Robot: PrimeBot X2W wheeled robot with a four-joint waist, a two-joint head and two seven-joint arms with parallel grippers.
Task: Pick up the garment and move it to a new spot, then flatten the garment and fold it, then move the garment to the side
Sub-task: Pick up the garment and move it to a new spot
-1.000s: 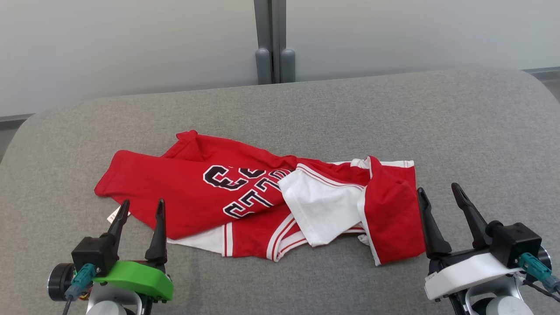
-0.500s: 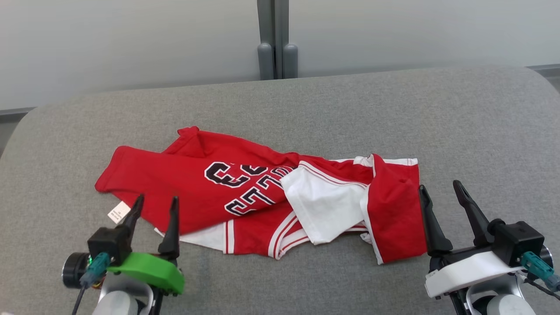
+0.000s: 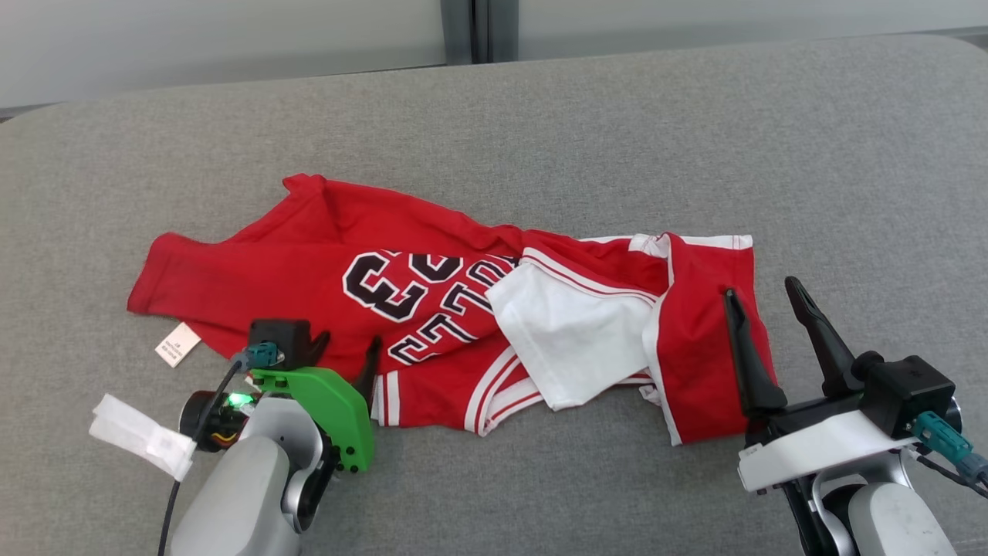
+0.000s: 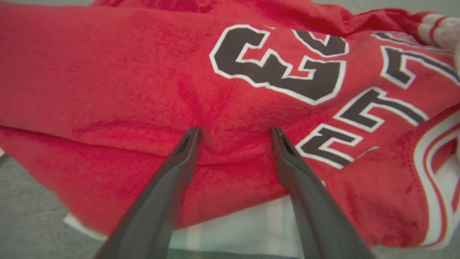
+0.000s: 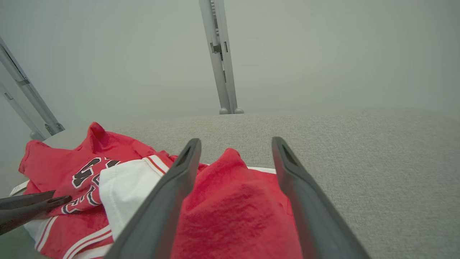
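lying crumpled near the middle of a grey padded surface (image 3: 540, 116), the garment (image 3: 293, 270) is red with white trim and black block lettering edged in white. it stretches from left to right across the head view, with a white panel (image 3: 571, 340) folded over its middle and a small white tag (image 3: 177, 344) poking out at its near left edge. the left gripper (image 3: 346, 349) is tipped down over the near hem, left of centre. in the left wrist view its jaws stand spread, and both fingertips (image 4: 192, 138) appear to rest on the red cloth just below the lettering, a low ridge of fabric between them and nothing pinched. the right gripper (image 3: 760, 289) sits at the garment's right end, jaws likewise spread and holding nothing: its inner finger lies over the red end fold, its outer finger over bare grey surface just past the edge. the right wrist view shows a raised red fold between those fingers; whether they touch the cloth cannot be told. behind the surface stands a pale wall (image 5: 323, 54) with a metal post (image 5: 221, 72).
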